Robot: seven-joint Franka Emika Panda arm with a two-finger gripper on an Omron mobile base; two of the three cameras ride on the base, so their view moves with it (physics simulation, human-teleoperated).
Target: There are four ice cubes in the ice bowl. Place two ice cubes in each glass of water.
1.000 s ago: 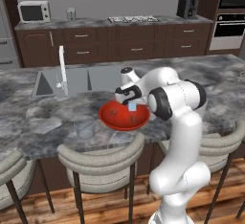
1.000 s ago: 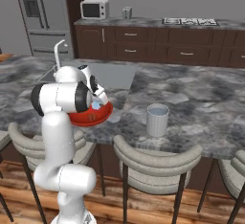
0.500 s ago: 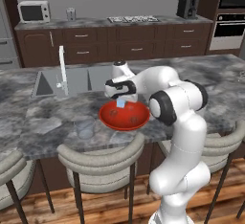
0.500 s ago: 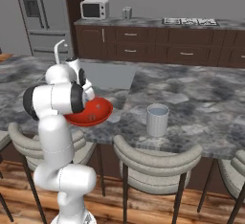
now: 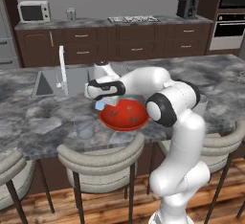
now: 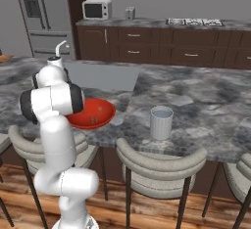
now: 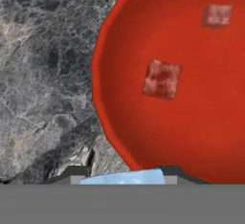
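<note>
Hand view, tool (image 7: pixel 125 176) pinching ice cube (image 7: pixel 119 177), cropped low, beside red bowl (image 7: pixel 191 137).

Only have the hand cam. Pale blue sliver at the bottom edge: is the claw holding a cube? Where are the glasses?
Observer: Yes. In the left base view the claw is closed on a pale ice cube, above the left edge of the red bowl.
Operator: Nearest glass?
Observer: The near glass stands on the counter just left of that edge, toward the stools.
Operator: The other?
Observer: The second glass stands right of the bowl, clearly apart from it.
</note>
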